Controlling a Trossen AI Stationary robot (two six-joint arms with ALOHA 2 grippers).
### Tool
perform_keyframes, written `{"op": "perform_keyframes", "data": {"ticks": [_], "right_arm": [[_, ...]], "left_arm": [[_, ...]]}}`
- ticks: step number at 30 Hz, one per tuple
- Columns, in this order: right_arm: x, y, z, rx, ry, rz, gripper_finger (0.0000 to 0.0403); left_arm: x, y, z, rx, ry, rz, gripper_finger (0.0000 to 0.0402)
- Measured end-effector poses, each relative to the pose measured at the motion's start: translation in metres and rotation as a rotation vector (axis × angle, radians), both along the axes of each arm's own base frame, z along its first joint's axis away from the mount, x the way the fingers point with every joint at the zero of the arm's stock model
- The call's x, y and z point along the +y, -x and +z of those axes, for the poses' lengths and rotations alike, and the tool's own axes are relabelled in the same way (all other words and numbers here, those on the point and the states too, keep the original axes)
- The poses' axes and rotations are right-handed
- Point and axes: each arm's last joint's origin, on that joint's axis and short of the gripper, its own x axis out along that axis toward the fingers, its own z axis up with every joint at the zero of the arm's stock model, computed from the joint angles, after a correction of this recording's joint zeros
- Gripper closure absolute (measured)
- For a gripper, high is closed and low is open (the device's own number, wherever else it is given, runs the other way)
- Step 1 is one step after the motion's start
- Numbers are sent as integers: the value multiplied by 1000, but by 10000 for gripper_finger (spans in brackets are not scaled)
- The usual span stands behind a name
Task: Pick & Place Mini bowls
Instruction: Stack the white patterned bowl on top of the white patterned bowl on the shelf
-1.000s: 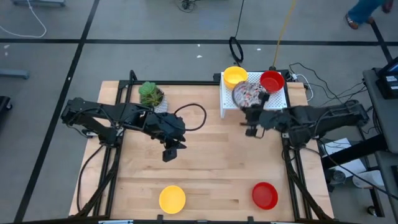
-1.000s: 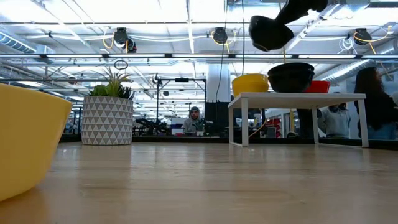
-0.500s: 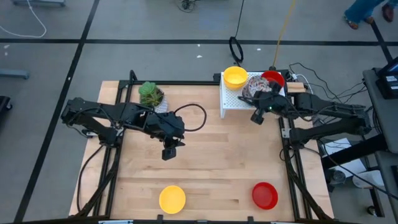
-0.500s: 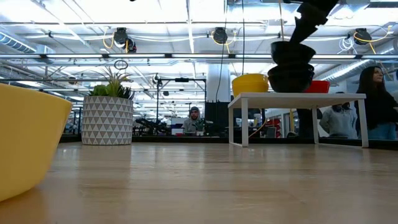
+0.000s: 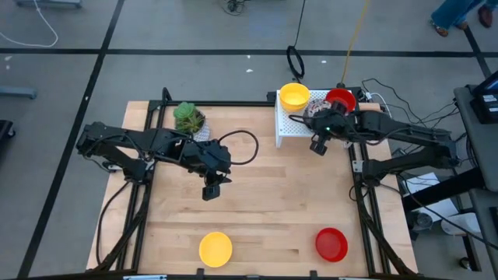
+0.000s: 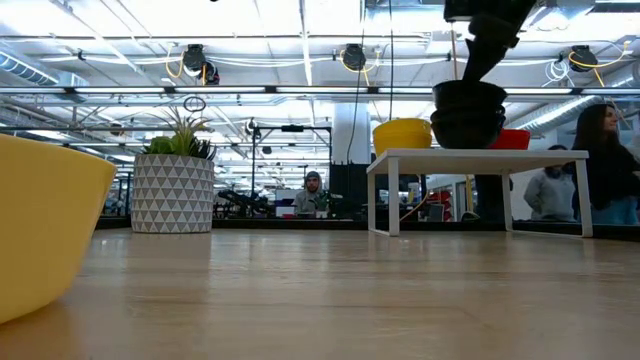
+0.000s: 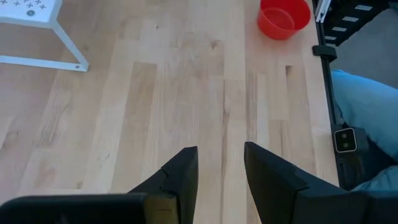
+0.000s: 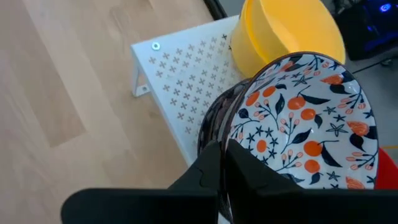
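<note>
Right gripper [image 5: 317,138] over the white perforated stand [image 5: 289,127] at the table's far right, fingers [image 8: 214,163] clamped on the near rim of a patterned mini bowl [image 8: 303,118], white with orange fruit and dark leaves inside. That bowl nested on a second patterned bowl [image 8: 217,118] of the same kind, whose dark outer wall shows just below it. Seen from the low camera as two dark stacked bowls [image 6: 468,113] on the stand top [image 6: 477,155], the arm coming down onto them from above.

Directly beyond the right gripper, touching the patterned stack, a yellow mini bowl [image 8: 283,34] at the stand's far corner; also seen from above [image 5: 294,96]. A red mini bowl [image 5: 340,99] just beside the gripper, on the stand's outer side. Two more bowls well apart from it on the bare wood at the table's near edge: a yellow one [image 5: 215,248] and a red one [image 5: 331,243].

Left gripper [image 5: 212,190] hanging above the middle of the wooden table [image 5: 264,202], fingers [image 7: 180,177] apart with nothing between them, only bare boards beneath. Far ahead of it in the wrist view, the red bowl [image 7: 283,17] near the table edge. Potted green plant [image 5: 189,118] near the left arm at the table's far side.
</note>
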Motion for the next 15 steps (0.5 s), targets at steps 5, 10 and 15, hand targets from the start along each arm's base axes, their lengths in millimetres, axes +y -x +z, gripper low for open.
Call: {"op": "perform_keyframes", "data": {"ticks": [5, 10, 15], "right_arm": [[-5, -9, -8, 49, -4, -2, 403], [-7, -14, -13, 85, -4, 5, 402], [-8, -16, -15, 94, -7, 2, 401]], "left_arm": [[0, 0, 0, 0, -5, -6, 270], [0, 0, 0, 3, -12, -13, 270], [0, 0, 0, 4, -13, -14, 270]]}}
